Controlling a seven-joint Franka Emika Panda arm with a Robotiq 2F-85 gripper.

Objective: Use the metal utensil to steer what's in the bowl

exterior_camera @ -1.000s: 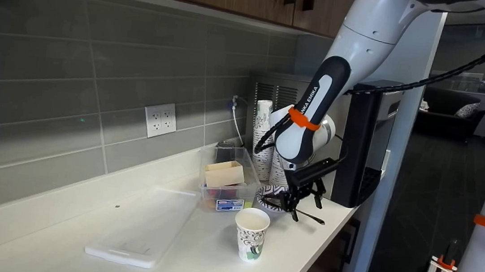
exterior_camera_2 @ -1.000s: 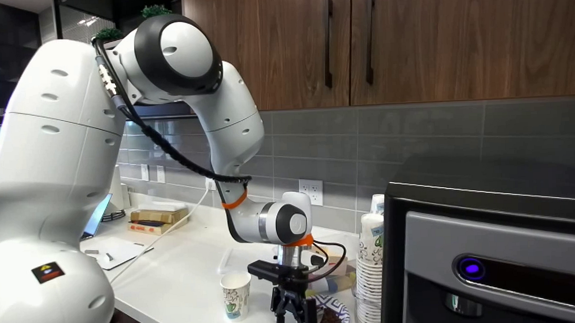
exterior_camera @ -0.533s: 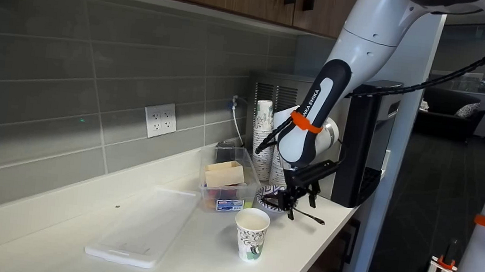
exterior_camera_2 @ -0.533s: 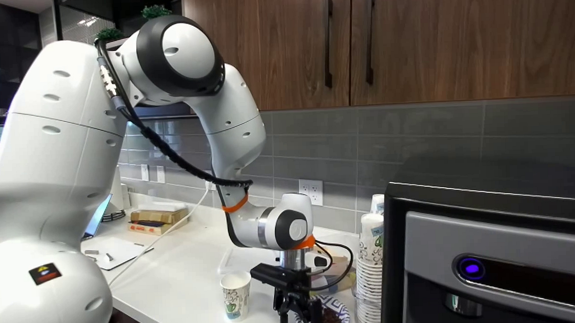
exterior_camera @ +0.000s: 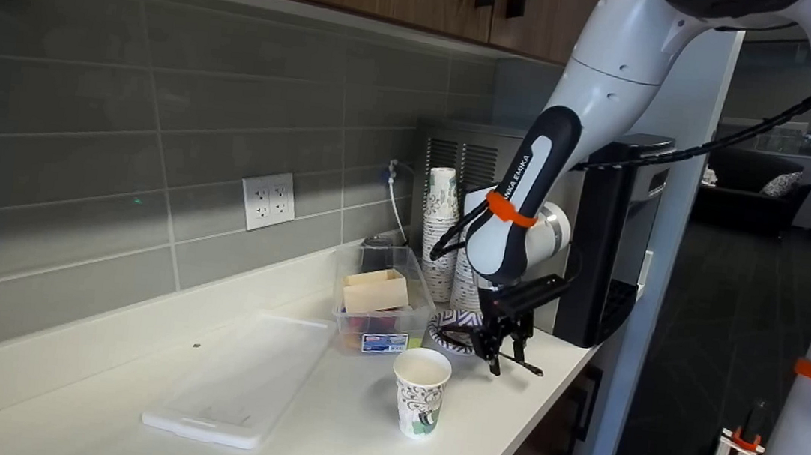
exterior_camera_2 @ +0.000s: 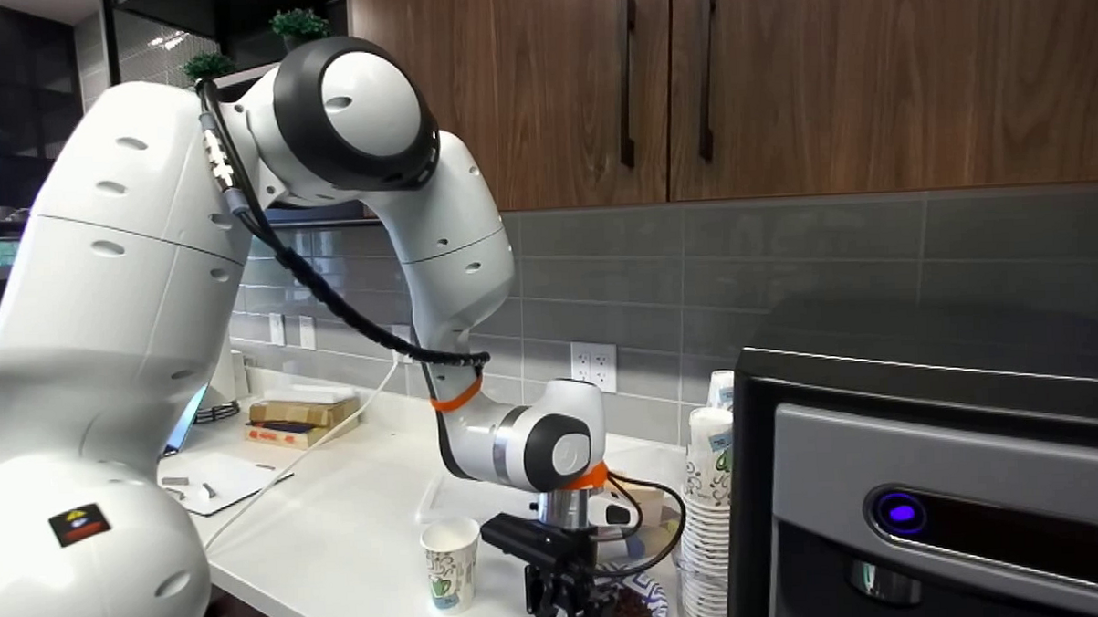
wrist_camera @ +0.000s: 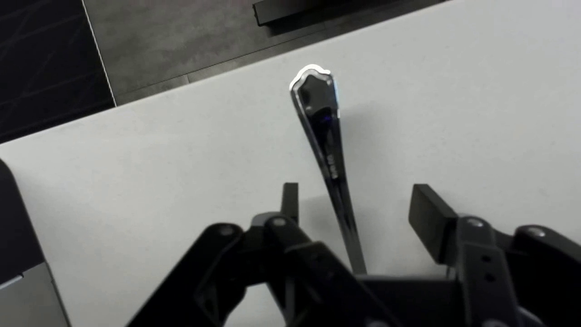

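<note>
The bowl (exterior_camera: 468, 320) is low and round, with a blue-and-white patterned rim; it also shows in an exterior view (exterior_camera_2: 656, 590), partly behind my gripper, with dark brown contents (exterior_camera_2: 634, 610). The metal utensil (wrist_camera: 330, 154) reaches out over the counter, its handle end toward the counter edge in the wrist view. Its handle also shows in an exterior view (exterior_camera: 526, 366); its far end is hidden below my gripper in the wrist view. My gripper (wrist_camera: 358, 209) is open and points down, one finger on each side of the handle, with gaps on both sides.
A white paper cup (exterior_camera: 421, 391) stands near the bowl. Behind are a clear bin (exterior_camera: 395, 324) with a small box and tall cup stacks (exterior_camera: 436, 261). A black dispenser (exterior_camera: 611, 242) stands beside the arm. A white lid (exterior_camera: 246, 377) lies on the counter. The counter edge (wrist_camera: 227, 72) is close.
My gripper has moved down and turned slightly, so its fingers are lower around the utensil handle. The utensil, bowl and cup have not moved.
</note>
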